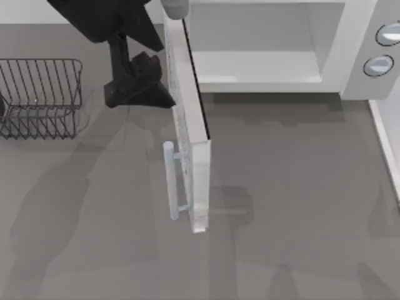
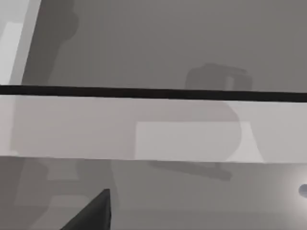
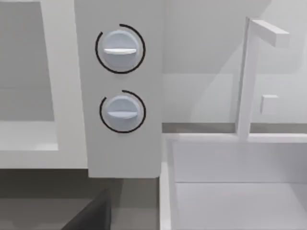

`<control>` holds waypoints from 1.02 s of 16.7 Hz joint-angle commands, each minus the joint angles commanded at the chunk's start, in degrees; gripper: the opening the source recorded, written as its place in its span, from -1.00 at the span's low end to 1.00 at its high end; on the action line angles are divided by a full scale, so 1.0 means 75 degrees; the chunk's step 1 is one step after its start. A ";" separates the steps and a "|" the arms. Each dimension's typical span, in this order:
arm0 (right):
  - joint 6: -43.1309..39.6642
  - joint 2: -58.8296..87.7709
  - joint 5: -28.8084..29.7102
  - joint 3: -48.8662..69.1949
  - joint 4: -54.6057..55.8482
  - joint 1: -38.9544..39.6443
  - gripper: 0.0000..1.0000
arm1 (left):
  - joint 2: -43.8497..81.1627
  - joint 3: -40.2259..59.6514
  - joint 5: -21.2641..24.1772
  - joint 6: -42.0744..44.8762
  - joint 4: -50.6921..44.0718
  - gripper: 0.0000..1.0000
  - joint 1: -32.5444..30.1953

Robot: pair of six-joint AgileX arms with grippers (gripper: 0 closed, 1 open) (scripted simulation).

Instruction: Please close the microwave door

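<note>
The microwave [image 1: 353, 56] stands at the table's back, its pale cavity [image 1: 262, 44] exposed. Two round grey knobs [image 1: 379, 65] sit on its right side panel. The microwave door [image 1: 190, 144] stands wide open, swung out edge-on toward the front, and its pale bar handle [image 1: 170, 181] faces left. My left gripper [image 1: 149, 84] is at the door's outer face near the hinge end, close against the panel. In the left wrist view the door's panel [image 2: 96, 129] runs right across, just beyond one dark finger [image 2: 93, 213]. The right wrist view faces the knobs [image 3: 120, 48] from the front.
A dark wire rack [image 1: 40, 97] stands at the left, just beside my left arm. A white sink basin [image 3: 230, 182] with a white tap [image 3: 244, 76] adjoins the microwave's right side; its rim [image 1: 387, 137] runs down the table's right edge. Bare grey tabletop lies in front.
</note>
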 joint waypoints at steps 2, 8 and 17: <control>0.0000 0.0000 0.0000 0.0000 0.0000 0.0000 1.00 | -0.0011 -0.0586 -0.0057 -0.0189 0.0688 1.00 -0.0179; 0.0000 0.0000 0.0000 0.0000 0.0000 0.0000 1.00 | -0.0028 -0.1250 -0.0127 -0.0409 0.1386 1.00 -0.0394; 0.0000 0.0000 0.0000 0.0000 0.0000 0.0000 1.00 | -0.0028 -0.1250 -0.0127 -0.0409 0.1386 -0.21 -0.0394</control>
